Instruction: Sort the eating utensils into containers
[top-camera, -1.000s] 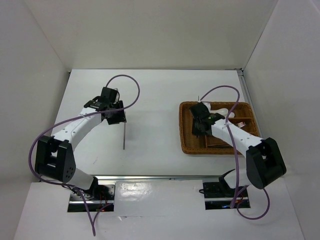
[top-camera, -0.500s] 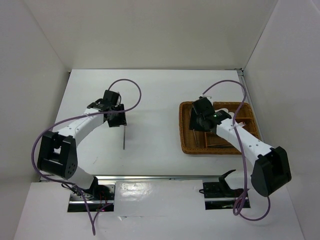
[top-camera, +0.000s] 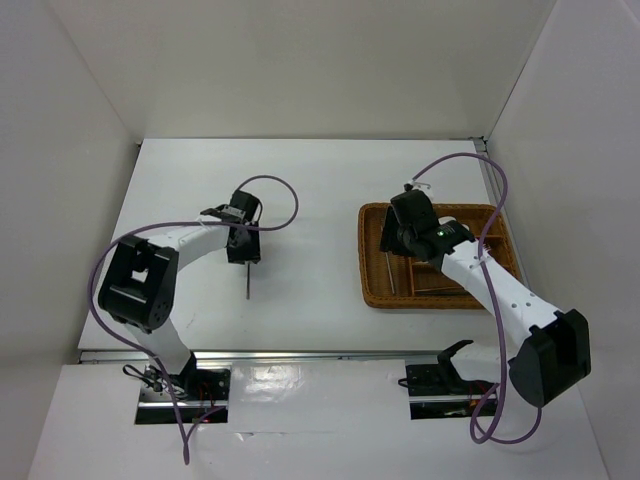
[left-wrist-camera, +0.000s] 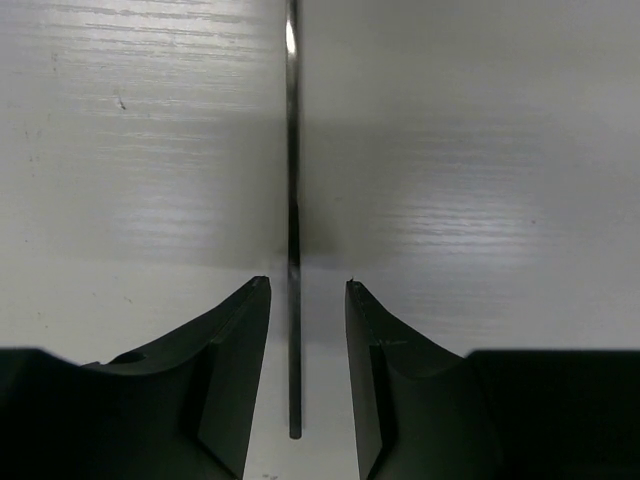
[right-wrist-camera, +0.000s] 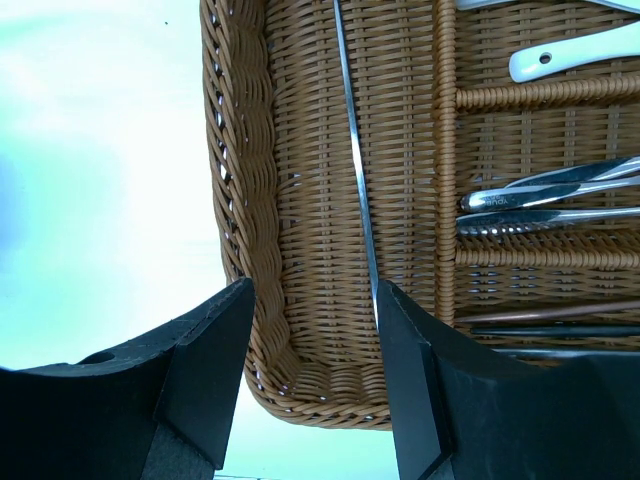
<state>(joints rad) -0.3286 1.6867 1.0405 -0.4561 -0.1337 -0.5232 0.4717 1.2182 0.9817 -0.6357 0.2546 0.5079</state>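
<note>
White tabletop, smooth and glossy, bears one slim dark chopstick. The left gripper has come down over it in the last second, fingers apart astride its end, seemingly ready to pinch. The right gripper has moved up the woven wicker tray, fingers apart, with a thin shiny rod lying loose in the left compartment.

The chopstick runs off the top edge; the right arm hides part of the tray.
</note>
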